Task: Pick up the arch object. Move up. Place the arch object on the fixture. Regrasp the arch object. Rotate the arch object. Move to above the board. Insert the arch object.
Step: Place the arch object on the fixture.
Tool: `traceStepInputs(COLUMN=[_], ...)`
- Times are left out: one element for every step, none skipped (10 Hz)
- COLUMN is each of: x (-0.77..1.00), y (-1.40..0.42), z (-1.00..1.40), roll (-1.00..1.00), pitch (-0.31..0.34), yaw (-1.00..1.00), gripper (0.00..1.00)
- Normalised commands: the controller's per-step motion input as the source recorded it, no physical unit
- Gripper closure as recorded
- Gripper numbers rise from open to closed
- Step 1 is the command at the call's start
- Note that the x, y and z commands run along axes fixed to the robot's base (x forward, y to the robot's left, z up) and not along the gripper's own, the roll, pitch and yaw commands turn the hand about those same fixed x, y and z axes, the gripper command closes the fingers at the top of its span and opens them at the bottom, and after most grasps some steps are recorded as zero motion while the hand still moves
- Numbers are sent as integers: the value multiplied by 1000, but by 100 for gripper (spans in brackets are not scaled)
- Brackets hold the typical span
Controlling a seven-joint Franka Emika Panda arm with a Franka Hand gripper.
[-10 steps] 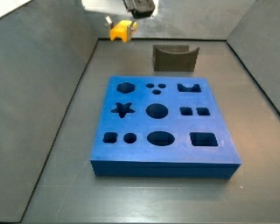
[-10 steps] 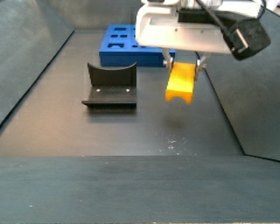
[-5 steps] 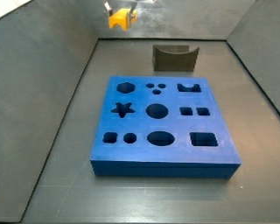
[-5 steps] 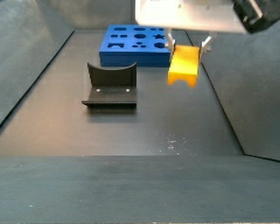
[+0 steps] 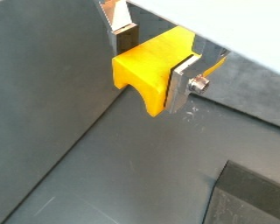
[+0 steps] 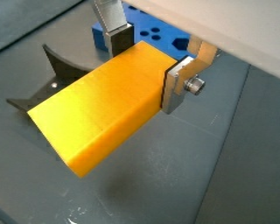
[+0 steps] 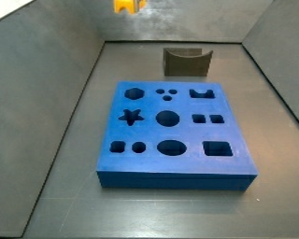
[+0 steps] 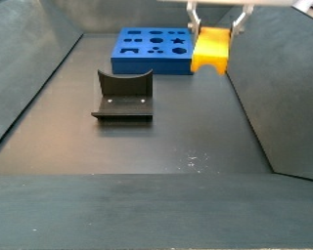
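The yellow-orange arch object (image 5: 152, 68) (image 6: 101, 105) hangs high above the floor, clamped between the silver fingers (image 5: 182, 83) (image 6: 178, 85) of my gripper (image 5: 154, 54) (image 6: 146, 54), which is shut on it. In both side views only the arch object (image 7: 126, 6) (image 8: 213, 51) and the finger ends show near the upper edge. The dark fixture (image 7: 186, 63) (image 8: 122, 96) stands on the floor, apart from the piece. The blue board (image 7: 172, 133) (image 8: 153, 51) lies flat with its cutouts facing up.
Grey sloping walls (image 7: 52, 84) (image 8: 270, 88) enclose the dark floor (image 8: 146, 146). In a wrist view the fixture (image 6: 52, 74) and a corner of the board (image 6: 160, 35) lie below the held piece.
The gripper has risen with the arch object, going from already well above the floor to near the upper edge of both side views. Board and fixture have not moved.
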Motion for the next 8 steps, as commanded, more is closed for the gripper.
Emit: traceStepInputs(x=[3,3,1000,1000,1000,1000,1000,1000], y=[7,7,-303,-301,-267,-222,-200,-170], z=[296,176,-229,-246,-235,-198,-179,-164], roll=[84,84,-197,-201,-189,-181,-168,-139], pitch=[84,83,-222,-219,-191,-112,-54,-16], yaw=[15,18,1000,975,729,394,226,116], gripper=[100,100,100,100,100,100,100,100])
